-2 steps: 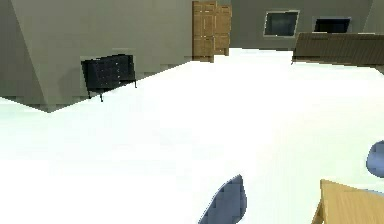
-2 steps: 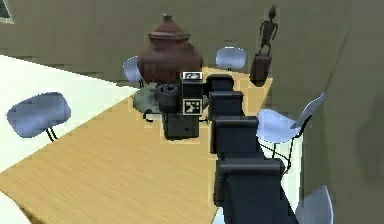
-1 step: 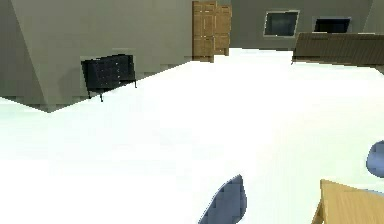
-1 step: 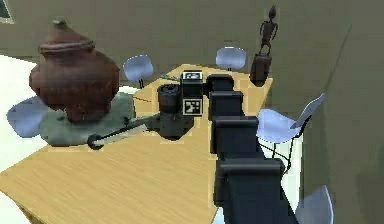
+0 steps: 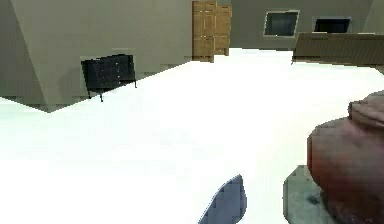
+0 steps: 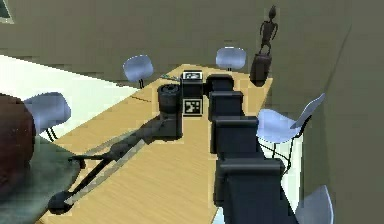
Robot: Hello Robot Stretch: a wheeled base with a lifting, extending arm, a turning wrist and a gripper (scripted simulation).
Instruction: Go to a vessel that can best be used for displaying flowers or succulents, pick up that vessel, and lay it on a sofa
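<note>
A large dark red rounded thing stands on a grey-green base at the arm side view's left edge, by a wooden table. The same dark red thing is at the forward view's lower right. The dark arm rises from the bottom edge to two white marked squares. Left of them is the gripper's dark body. The gripper has thin fingers slanting down-left toward the red thing's base. I cannot tell whether it holds anything or touches it.
Blue-grey chairs ring the table. A dark statue stands at its far end. In the forward view, white floor runs to a black dresser, a wooden door, two dark framed panels and tan furniture.
</note>
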